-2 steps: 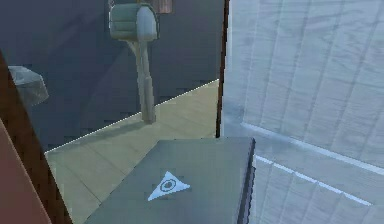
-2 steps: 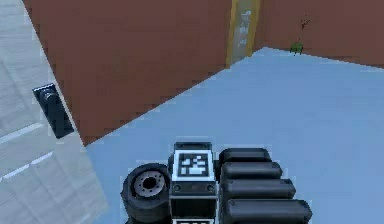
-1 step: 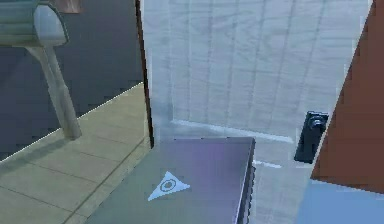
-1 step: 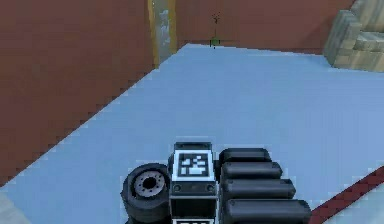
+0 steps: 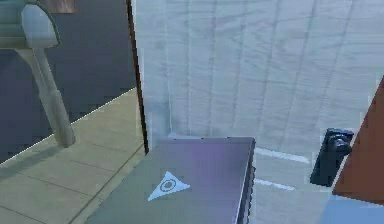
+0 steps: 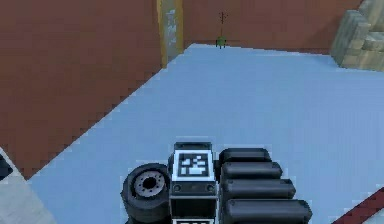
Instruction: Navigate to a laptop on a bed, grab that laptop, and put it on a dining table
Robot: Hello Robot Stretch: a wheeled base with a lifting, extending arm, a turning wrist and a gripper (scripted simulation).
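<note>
A closed grey laptop [image 5: 190, 180] with a white triangular mark on its lid lies at the forward view's bottom middle. A pale streaked wall stands upright behind it. In the arm side view the arm's dark stacked segments [image 6: 255, 185] sit at the bottom edge beside a white square with black marks [image 6: 195, 163]. Left of that square is the gripper's dark round body [image 6: 150, 190], over a pale blue surface [image 6: 250, 100]. Its far end cannot be made out, so I cannot tell whether it holds anything.
A dark wall panel [image 5: 90, 60] and beige tiled floor [image 5: 70, 160] lie at the forward view's left, with a grey-green angled object [image 5: 45, 70]. A black object [image 5: 331, 155] stands by a reddish-brown edge [image 5: 365, 160]. In the arm side view, a brown wall [image 6: 70, 60], a small green thing [image 6: 220, 40] and a stone-like block [image 6: 365, 35].
</note>
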